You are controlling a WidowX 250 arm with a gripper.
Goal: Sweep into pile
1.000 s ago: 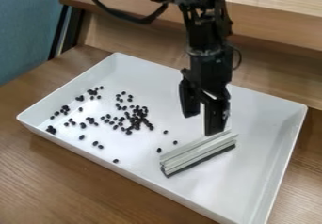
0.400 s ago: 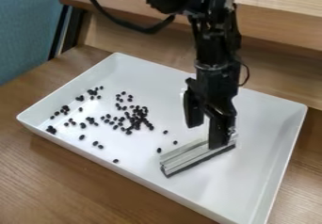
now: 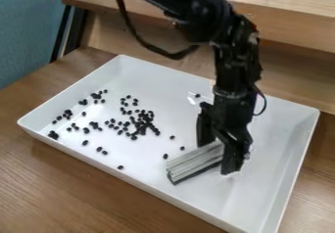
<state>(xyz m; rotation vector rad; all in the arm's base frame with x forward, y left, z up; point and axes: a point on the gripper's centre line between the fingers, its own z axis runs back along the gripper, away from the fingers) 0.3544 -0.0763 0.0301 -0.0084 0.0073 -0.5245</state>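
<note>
1. Hanging down over the tray [image 3: 275, 129], right of its middle, is the gripper [image 3: 218, 159], with the black arm [image 3: 234, 70] coming in from beyond the tray's far side.
2. Fingers are parted, one on each side of the sweeper [image 3: 191, 163] near its right end. So it's straddling the thing rather than clamped shut, and I can't tell if either finger is actually touching it.
3. Sweeper-wise, it's a pale ridged bar with a dark lower edge, sitting at a slant inside the tray, between the middle and the near side.
4. Beans [image 3: 142, 123] are all over the tray's left half, little black ones. There's a thick clump left of the tray's middle, plus looser bits out toward its left end. A few strays sit near the sweeper, and one lone bean [image 3: 198, 95] is up by the tray's far side.
5. Wooden table [image 3: 72, 188] under the tray, wooden ledge [image 3: 288, 26] behind it, blue chair [image 3: 29, 31] past its far left corner.
</note>
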